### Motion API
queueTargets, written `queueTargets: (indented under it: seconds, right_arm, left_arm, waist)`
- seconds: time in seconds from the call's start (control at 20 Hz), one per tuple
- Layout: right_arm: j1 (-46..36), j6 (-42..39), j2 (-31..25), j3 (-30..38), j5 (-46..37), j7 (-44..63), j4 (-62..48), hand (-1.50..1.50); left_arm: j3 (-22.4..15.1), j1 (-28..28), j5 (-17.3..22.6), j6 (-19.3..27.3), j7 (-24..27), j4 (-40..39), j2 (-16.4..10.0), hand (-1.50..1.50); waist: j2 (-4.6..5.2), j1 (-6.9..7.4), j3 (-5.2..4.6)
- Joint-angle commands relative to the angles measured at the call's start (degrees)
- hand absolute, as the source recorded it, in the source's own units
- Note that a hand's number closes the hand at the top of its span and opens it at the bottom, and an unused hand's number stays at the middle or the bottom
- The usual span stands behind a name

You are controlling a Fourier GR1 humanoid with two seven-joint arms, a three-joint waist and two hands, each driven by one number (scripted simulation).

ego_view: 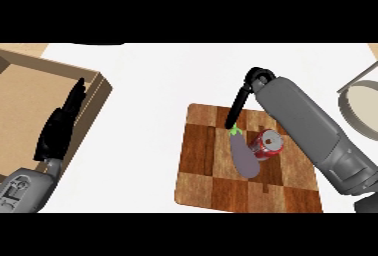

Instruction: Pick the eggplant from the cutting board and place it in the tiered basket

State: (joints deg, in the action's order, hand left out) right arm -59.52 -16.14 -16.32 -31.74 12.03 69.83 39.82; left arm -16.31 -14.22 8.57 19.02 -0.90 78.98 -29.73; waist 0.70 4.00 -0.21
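Touching eggplant [244, 156] stem, right hand [238, 107]; tiered basket [343, 105] cut off (right edge).

1. We have one view, from the robot's head; it looks steeply down on the counter [148, 80].
2. The left forearm [22, 190] and right forearm [310, 130] come in from below; the cutting board [199, 185] lies close, right of centre.
3. The box [92, 107] is cropped at the left edge; the tiered basket [344, 102] at the right.

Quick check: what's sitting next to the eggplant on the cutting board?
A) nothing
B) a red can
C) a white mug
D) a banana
B: a red can stands upright beside the eggplant on the cutting board.
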Motion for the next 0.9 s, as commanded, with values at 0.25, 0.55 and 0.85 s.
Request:
queueTargets:
  seconds: [0.25,0.55,0.85]
  right_arm:
    - [-8.7,-8.3,9.1,-3.2,4.0,15.3,-13.1,-1.5]
    - [-9.8,-12.2,9.2,-4.6,4.7,13.4,-17.1,-1.5]
    - [-13.0,-15.1,12.9,-8.2,3.0,10.8,-21.4,-1.5]
  left_arm:
    - [0.9,0.6,-0.1,-0.3,-0.5,-0.2,0.0,0.0]
    - [0.7,4.1,-1.3,1.3,-0.8,2.6,0.3,0.0]
    - [2.3,2.8,-1.5,1.5,1.1,-1.6,1.6,0.0]
  waist:
    - [-0.61,-1.41,0.01]
    - [-1.03,-2.56,0.15]
    - [-0.66,-3.22,0.07]
